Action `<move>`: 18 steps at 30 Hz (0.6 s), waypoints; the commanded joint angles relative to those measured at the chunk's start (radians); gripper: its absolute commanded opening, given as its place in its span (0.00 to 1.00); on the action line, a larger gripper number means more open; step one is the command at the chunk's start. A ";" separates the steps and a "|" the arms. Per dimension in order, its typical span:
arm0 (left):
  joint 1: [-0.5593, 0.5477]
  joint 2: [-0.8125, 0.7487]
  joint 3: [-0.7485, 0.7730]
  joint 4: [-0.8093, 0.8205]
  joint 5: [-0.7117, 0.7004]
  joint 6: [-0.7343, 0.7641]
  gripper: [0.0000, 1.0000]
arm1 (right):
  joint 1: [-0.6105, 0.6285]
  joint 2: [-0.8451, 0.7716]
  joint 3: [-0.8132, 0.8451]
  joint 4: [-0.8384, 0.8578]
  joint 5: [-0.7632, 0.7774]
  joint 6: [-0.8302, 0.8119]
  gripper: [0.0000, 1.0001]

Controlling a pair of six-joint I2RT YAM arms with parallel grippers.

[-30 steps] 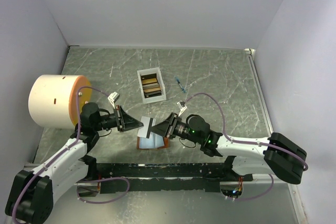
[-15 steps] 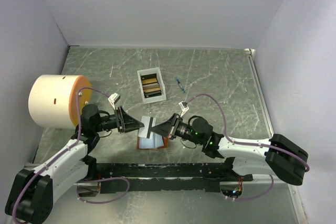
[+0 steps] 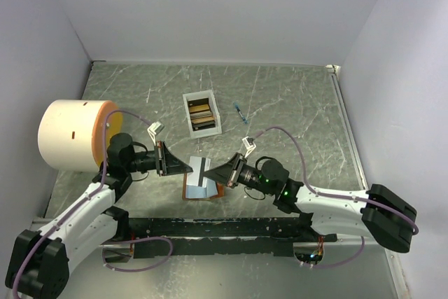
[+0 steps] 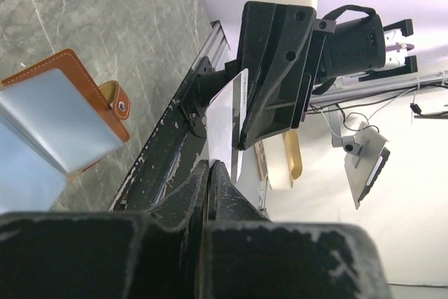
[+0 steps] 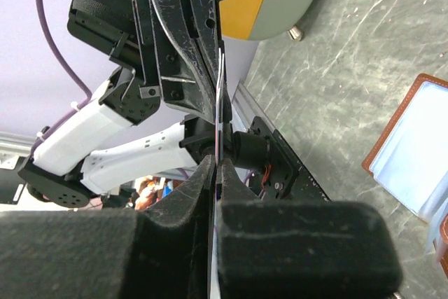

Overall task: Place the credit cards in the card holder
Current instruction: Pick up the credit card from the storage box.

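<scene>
You see one pale, dark-striped card (image 3: 201, 170) held aloft over the open brown card holder (image 3: 203, 192), which lies flat, blue-grey pockets up. Dark and gold-tan cards (image 3: 200, 113) lie farther back.

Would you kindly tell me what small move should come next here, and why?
Probably the left gripper should let go: both it and the right gripper pinch the same card above the open card holder, so neither can tuck it in.

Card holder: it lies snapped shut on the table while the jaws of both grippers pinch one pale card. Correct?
No: the card holder lies open on the table, blue pockets showing, per the left wrist view. The left gripper and right gripper jaws do pinch one pale card.
</scene>
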 commanded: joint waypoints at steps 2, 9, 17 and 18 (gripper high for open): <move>0.015 0.034 0.035 -0.051 0.025 0.085 0.07 | -0.010 -0.064 -0.027 0.042 -0.037 -0.001 0.00; 0.015 0.031 0.114 -0.184 0.020 0.164 0.07 | -0.011 -0.086 -0.051 0.000 -0.038 -0.017 0.00; 0.015 0.026 0.241 -0.541 -0.171 0.369 0.07 | -0.011 -0.088 0.026 -0.343 0.057 -0.083 0.00; 0.015 0.022 0.255 -0.569 -0.190 0.383 0.07 | -0.011 -0.083 0.029 -0.368 0.066 -0.092 0.00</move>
